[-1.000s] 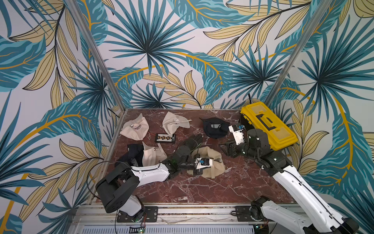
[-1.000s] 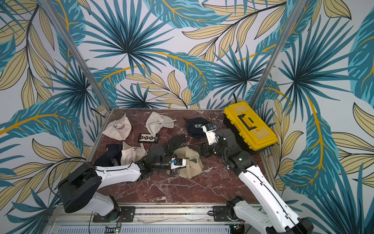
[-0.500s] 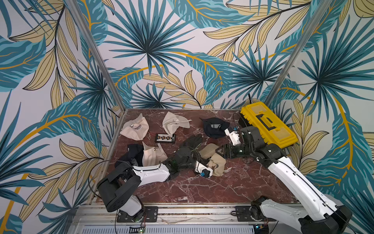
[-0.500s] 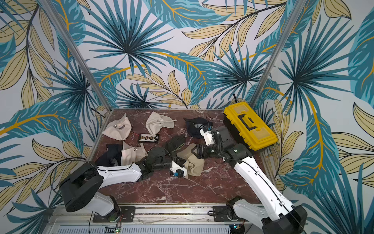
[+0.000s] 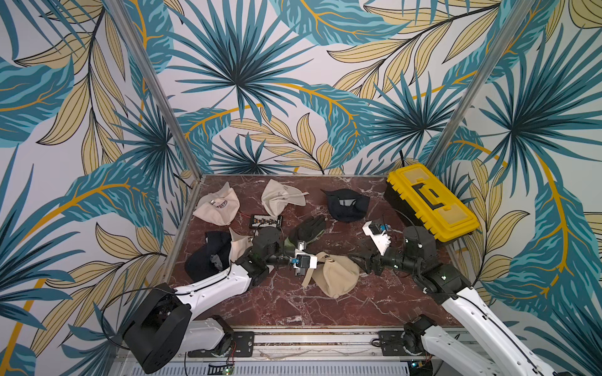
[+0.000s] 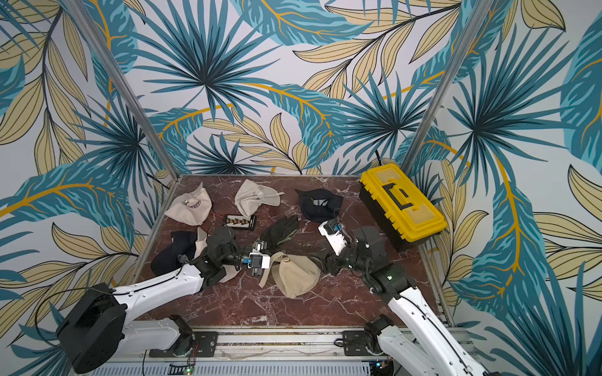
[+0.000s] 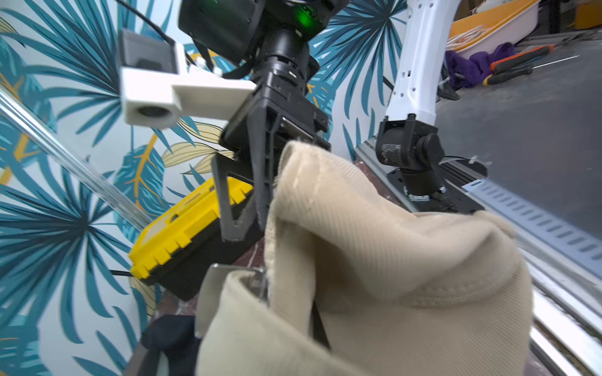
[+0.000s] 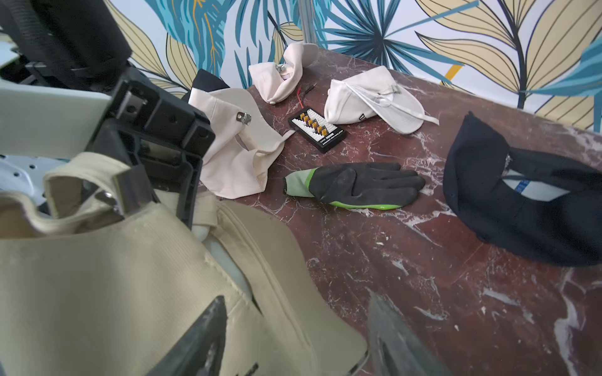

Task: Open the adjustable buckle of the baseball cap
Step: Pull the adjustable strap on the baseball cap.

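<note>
At centre, left claw (image 5: 318,261) clamps cap strap (image 5: 308,277), tips hidden; right claw (image 5: 357,263) apart.

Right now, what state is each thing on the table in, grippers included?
tan cap, held up above the table by the left gripper, strap end raised.
buckle, strap threaded through it; clasp position unclear.
left gripper, shut on the strap.
right gripper, open at the cap's edge, gripping nothing.
yellow toolbox, lid closed.
black glove, lying flat, untouched.
</note>
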